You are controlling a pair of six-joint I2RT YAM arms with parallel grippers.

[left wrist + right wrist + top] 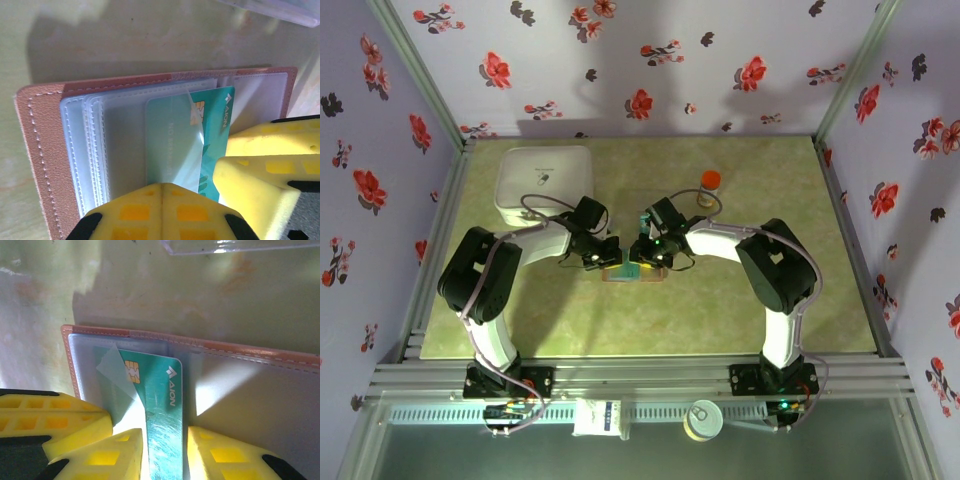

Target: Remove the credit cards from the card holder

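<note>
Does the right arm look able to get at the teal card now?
Likely yes: the teal card pokes out of the card holder's pocket and sits between the right gripper's fingers, its outer end uncovered. The left gripper, shut, sits on the holder.

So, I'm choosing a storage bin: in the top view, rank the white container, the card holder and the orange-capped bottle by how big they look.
Largest: white container.
Next: card holder, though only partly visible.
Smallest: orange-capped bottle.
</note>
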